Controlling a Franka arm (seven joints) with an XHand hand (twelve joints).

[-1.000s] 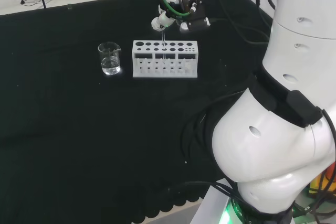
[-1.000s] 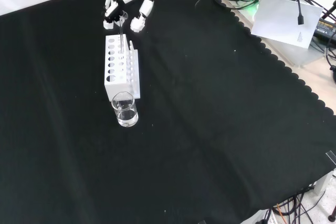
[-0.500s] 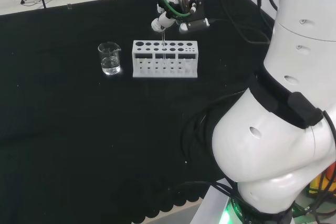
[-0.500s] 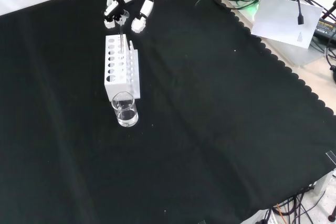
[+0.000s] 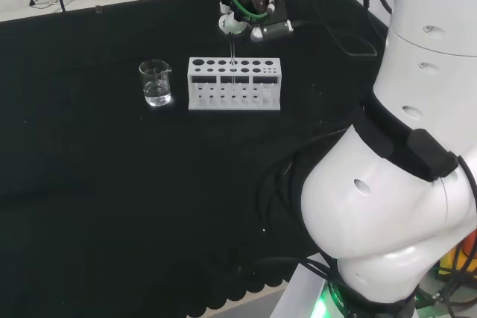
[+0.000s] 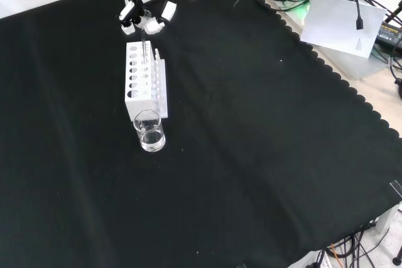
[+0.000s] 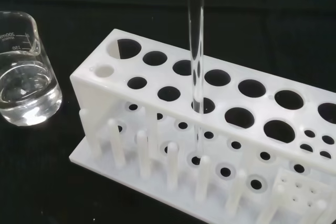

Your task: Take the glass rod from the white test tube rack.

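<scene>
The white test tube rack [image 5: 235, 94] stands on the black cloth; the front view has the rack [image 6: 135, 95] below the hand. A clear glass rod [image 5: 233, 56] rises upright out of one of its middle holes. The hand [image 5: 250, 18] hangs just above the rack, fingers pinched on the rod's top end. From the front, the hand [image 6: 146, 19] holds the rod [image 6: 145, 47] over the rack's far end. Close up, the rod [image 7: 196, 51] passes through a top hole of the rack [image 7: 100, 98], its lower end still inside the frame.
A glass beaker [image 5: 156, 83] with some clear liquid stands left of the rack in the head view, and the beaker [image 6: 150, 131] is just in front of it in the front view. The arm's white links [image 5: 402, 147] are at the head view's right.
The hand has risen a little above the rack, and the rod has come up with it. Rack and beaker have stayed put.
</scene>
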